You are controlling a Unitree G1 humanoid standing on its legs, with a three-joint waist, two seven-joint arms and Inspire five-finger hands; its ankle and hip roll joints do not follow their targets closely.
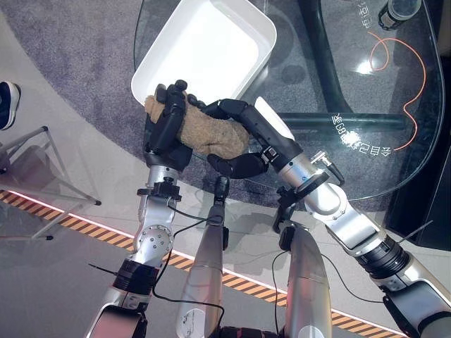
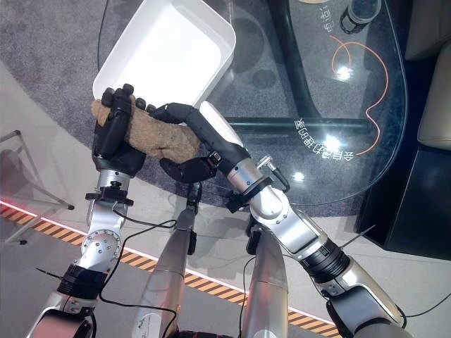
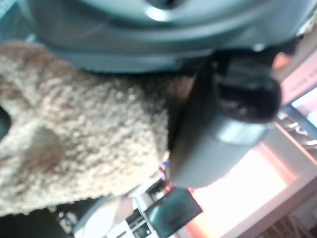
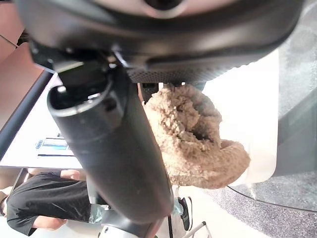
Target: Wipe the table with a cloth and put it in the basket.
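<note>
From the left eye view, you have both hands on the tan cloth (image 1: 204,134) at the near edge of the glass table (image 1: 366,162): your left hand (image 1: 168,123) curls over its left end, your right hand (image 1: 243,141) wraps its right end. Just beyond sits the white basket (image 1: 246,70), nothing in it. Your left wrist view shows the cloth pressed against that hand. In your right wrist view the cloth bunches past your thumb (image 4: 116,153), and a person (image 4: 44,206) sits beyond.

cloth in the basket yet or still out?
Out. The cloth is bunched between left robot hand and right robot hand, beside the basket.
</note>
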